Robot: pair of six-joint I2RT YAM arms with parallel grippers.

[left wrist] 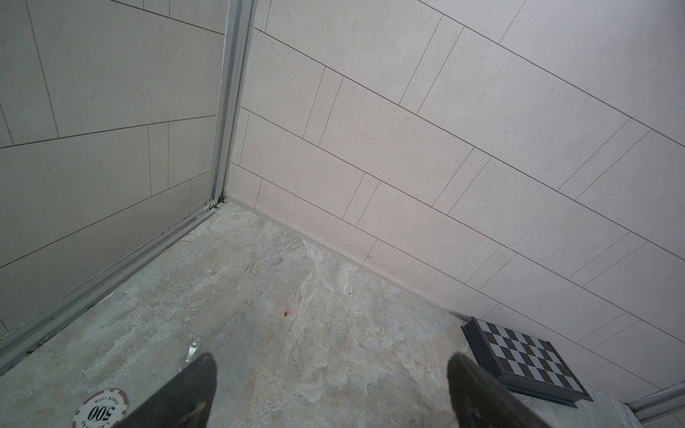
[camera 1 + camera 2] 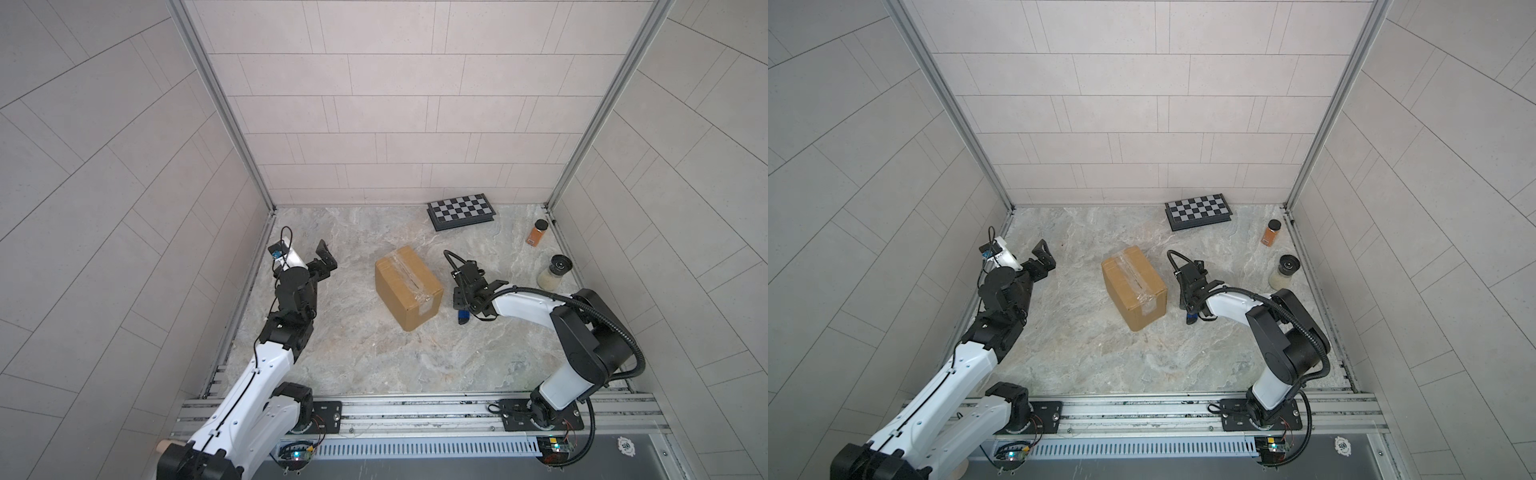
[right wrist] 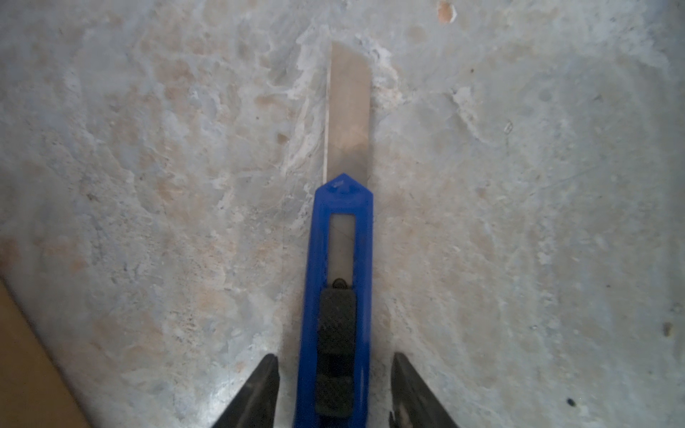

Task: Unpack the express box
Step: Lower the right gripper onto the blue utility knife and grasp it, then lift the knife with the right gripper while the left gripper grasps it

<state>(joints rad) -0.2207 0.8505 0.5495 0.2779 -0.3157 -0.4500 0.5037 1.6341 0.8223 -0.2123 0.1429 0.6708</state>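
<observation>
Box [image 2: 408,287]: taped shut, just beside right gripper [image 3: 335,367], on the left arm's side. Its jaws apart, straddling knife [image 3: 339,259], not touching. Left gripper [image 1: 330,374]: spread wide, empty.

Both top views look down on the whole table [image 2: 353,353]; wrist views sit low.

The marbled worktop [image 2: 353,353] carries a flat checkered case [image 2: 461,212] at one o'clock, an orange-filled jar [image 2: 538,232] at two and a pale black-lidded jar [image 2: 555,272] at three. A blue utility knife [image 3: 339,259] lies blade out.
</observation>
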